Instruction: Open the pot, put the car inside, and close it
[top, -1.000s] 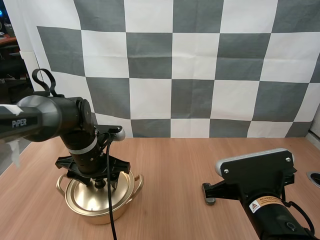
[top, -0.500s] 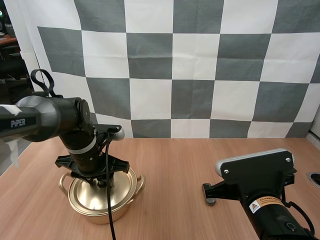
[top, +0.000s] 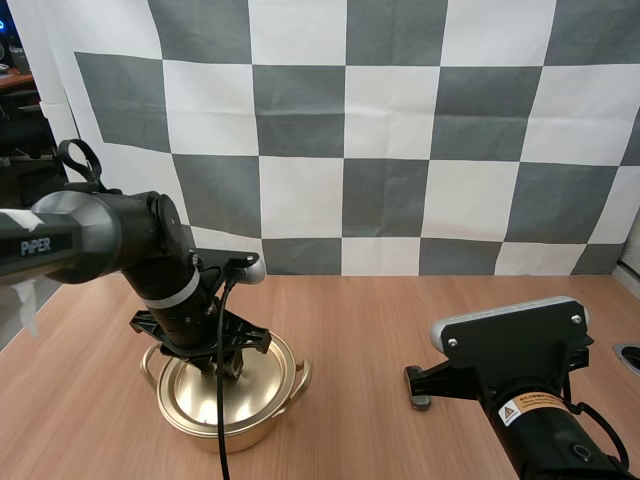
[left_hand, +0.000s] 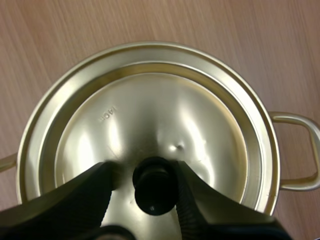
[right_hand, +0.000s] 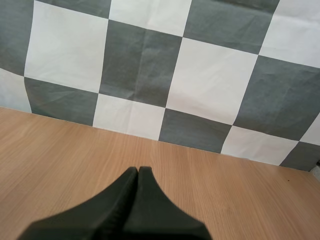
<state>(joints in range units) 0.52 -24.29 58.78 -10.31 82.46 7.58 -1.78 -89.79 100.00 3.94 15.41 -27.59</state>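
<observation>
A: The pot (top: 255, 430) now sits farther from the tabletop's (top: 400, 320) left edge than a second ago, with its lid (left_hand: 150, 110) still on.
B: So it slides rather than opens. The left gripper (left_hand: 143, 165) straddles the knob (left_hand: 154, 186), fingers parted, one touching it.
A: Room?
B: There's bare wood toward the right edge. The right gripper (right_hand: 138, 172), fingers pressed together, hangs well apart.

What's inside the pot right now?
Cannot tell. The gold lid sits on the pot and covers its inside completely. On top of the lid, the black knob stands between the fingers of the left gripper.
</observation>
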